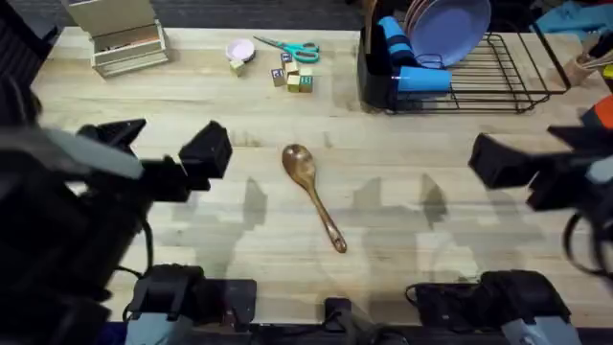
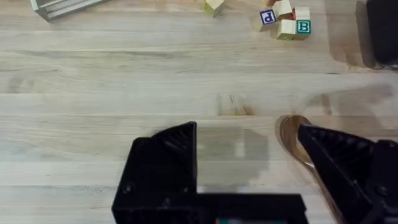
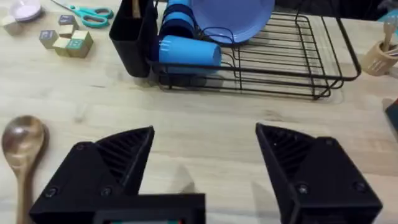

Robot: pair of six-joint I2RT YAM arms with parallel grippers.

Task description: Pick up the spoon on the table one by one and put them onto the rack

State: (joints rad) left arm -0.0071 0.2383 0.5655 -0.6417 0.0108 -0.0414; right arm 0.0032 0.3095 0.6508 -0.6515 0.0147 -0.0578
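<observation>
Overhead, the pale surface (image 1: 402,192) carries the spoon (image 1: 312,195) at center and the rack (image 1: 498,81) at 1 o'clock holding plate (image 1: 448,29) and cup (image 1: 421,79); wrist views show left gripper (image 2: 249,162) and right gripper (image 3: 205,162) both wide, empty.

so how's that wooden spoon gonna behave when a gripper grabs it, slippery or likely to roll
The spoon looks glossy, so its slim handle may slip between hard fingers. It is probably stiff and light, being one piece of wood. Lying flat on the table, its rounded bowl could let it rock or pivot if pushed off-centre.
</observation>
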